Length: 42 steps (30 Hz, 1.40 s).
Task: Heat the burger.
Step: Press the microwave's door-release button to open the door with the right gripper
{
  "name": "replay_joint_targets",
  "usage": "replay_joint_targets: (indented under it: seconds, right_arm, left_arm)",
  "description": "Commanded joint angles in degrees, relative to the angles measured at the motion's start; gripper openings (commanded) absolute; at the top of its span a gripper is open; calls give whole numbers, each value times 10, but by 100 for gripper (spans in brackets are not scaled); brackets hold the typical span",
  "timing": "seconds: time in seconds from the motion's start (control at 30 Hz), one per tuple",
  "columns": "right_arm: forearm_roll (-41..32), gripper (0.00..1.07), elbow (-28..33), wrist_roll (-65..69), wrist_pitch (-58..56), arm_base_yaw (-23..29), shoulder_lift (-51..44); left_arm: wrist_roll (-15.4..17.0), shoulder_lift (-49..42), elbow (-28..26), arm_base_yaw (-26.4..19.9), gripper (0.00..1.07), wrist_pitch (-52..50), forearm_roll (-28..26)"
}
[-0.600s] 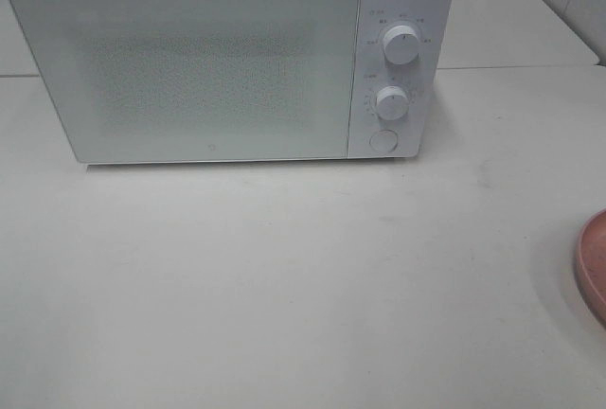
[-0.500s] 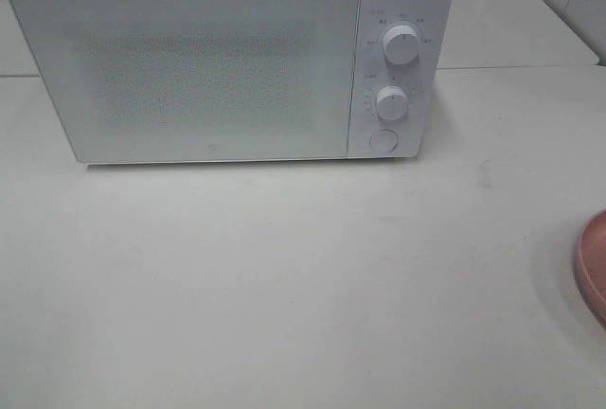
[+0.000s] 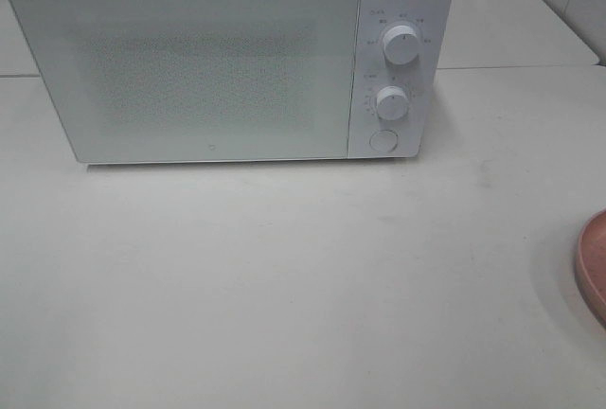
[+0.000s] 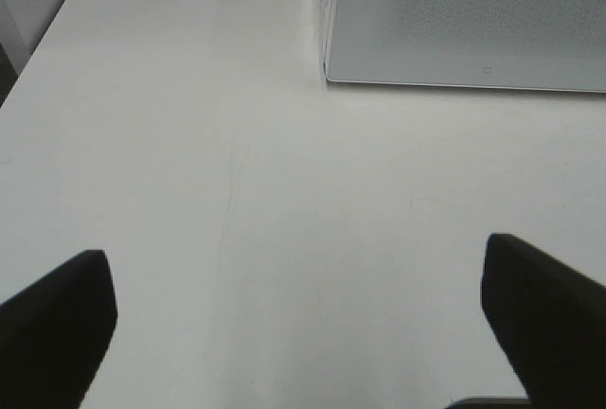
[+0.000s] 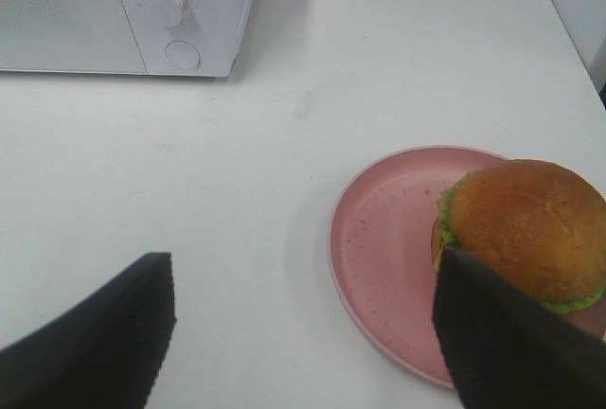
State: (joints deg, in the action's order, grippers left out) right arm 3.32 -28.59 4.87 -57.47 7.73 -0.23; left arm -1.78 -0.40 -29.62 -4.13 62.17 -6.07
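The burger (image 5: 530, 220), with a glossy brown bun and a green lettuce frill, sits on the right side of a pink plate (image 5: 388, 248) in the right wrist view. My right gripper (image 5: 303, 343) hovers open over the table in front of the plate. One of its fingers (image 5: 511, 343) overlaps the burger's near edge in the picture, and nothing lies between the two. My left gripper (image 4: 303, 333) is wide open above bare table, empty. The white microwave (image 3: 227, 59) stands at the back with its door shut. Neither gripper shows in the exterior view.
Two knobs (image 3: 402, 46) and a round button (image 3: 383, 140) are on the microwave's right panel. Only the plate's rim (image 3: 592, 262) shows at the right edge of the exterior view. The table edge (image 4: 38, 49) runs along the far left in the left wrist view.
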Motion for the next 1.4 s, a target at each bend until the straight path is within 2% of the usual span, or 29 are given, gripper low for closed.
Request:
replay_joint_targets:
  seconds: [0.03,0.9,1.4]
  right_arm:
    - [0,74,-13,15,18,-2,0]
    - [2,74,-14,17,187,-2,215]
    - [2,74,-7,17,322,-2,347]
  left_arm:
    - [-1,-13,1,-3,101,-9,-5]
    - [-1,-13,1,-3,101,-9,-5]
    - [-1,-13,1,-3,101,-9,-5]
